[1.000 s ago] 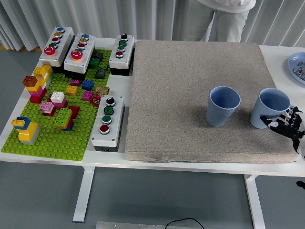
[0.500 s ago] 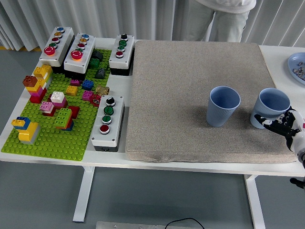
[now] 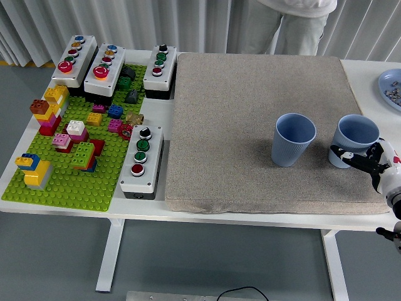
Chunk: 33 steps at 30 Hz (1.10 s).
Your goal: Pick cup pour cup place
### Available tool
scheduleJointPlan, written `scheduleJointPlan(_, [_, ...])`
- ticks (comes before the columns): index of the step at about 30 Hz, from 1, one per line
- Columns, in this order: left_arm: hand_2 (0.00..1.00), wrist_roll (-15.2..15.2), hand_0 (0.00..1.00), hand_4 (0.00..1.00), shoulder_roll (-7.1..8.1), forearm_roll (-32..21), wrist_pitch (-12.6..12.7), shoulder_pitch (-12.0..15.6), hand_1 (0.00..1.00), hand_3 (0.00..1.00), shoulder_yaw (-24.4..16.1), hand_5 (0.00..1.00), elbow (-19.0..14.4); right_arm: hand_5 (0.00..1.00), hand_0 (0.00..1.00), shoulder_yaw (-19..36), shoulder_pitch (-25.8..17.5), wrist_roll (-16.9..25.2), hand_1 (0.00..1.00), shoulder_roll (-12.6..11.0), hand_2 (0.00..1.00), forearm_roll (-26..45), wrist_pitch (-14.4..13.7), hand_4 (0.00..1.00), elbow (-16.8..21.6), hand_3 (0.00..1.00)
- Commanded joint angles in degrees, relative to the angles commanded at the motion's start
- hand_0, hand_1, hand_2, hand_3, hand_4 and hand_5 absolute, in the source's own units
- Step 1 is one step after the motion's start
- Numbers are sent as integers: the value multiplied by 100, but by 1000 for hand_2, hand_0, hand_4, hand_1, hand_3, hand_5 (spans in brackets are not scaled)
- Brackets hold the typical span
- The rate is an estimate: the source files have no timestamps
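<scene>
Two light blue ribbed cups stand upright on the grey mat [image 3: 250, 125]. The left cup [image 3: 294, 139] stands free near the mat's middle right. The right cup [image 3: 356, 135] stands close to the mat's right edge. My right hand [image 3: 351, 158] comes in from the lower right, and its black fingers [image 3: 341, 152] lie curled across the lower front wall of the right cup. The cup still rests on the mat. Whatever is inside the cups does not show. My left hand is out of the picture.
On the left lie a green brick baseplate [image 3: 69, 182] with several bricks and several button boxes, one [image 3: 141, 162] right beside the mat. A blue plate [image 3: 391, 84] sits at the far right. A person [image 3: 294, 25] stands behind the table, hands unseen.
My right hand has slid left along the front of the right cup, and its fingers now reach the cup's left side. The right cup has shifted slightly left; the left cup has stayed in place.
</scene>
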Motion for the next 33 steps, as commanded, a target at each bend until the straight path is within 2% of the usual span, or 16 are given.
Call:
scheduleJointPlan(3, [796,-5,708,510,2,-13,2,1,729,649,12,950,0,367,910,-20,29,31,858,-4,909,48,-74,886,-4,933])
scheduleJointPlan(4, [799,-5,708,511,3,-16,1,-2,730,649,18,953,0,358,899,-29,33,37,809,-7,822,66,-110,880,-3,851])
scheduleJointPlan(9, [799,-4,708,511,3,-10,1,-4,730,649,13,953,0,358,899,-58,14,99,809,-14,822,113,-192,880,9,851])
scheduleJointPlan(10, [799,-2,709,509,3,-1,1,-6,731,653,9,951,0,251,866,-66,12,131,736,-14,653,131,-215,819,17,721])
scheduleJointPlan(14, [799,4,709,509,1,15,1,-6,731,653,-5,951,0,251,866,-75,7,105,736,-20,653,133,-228,819,38,721])
scheduleJointPlan(15, [799,6,709,509,2,15,0,-4,731,656,-5,954,0,212,834,-80,4,96,693,-17,609,124,-241,790,43,682])
scheduleJointPlan(27, [800,5,709,508,3,7,0,-28,732,656,-12,954,0,212,820,-76,69,92,670,-18,592,123,-221,797,63,675])
scheduleJointPlan(33, [801,4,709,508,14,-1,-2,-34,732,657,-7,955,0,222,814,-150,292,37,675,-156,585,-37,-265,797,131,676])
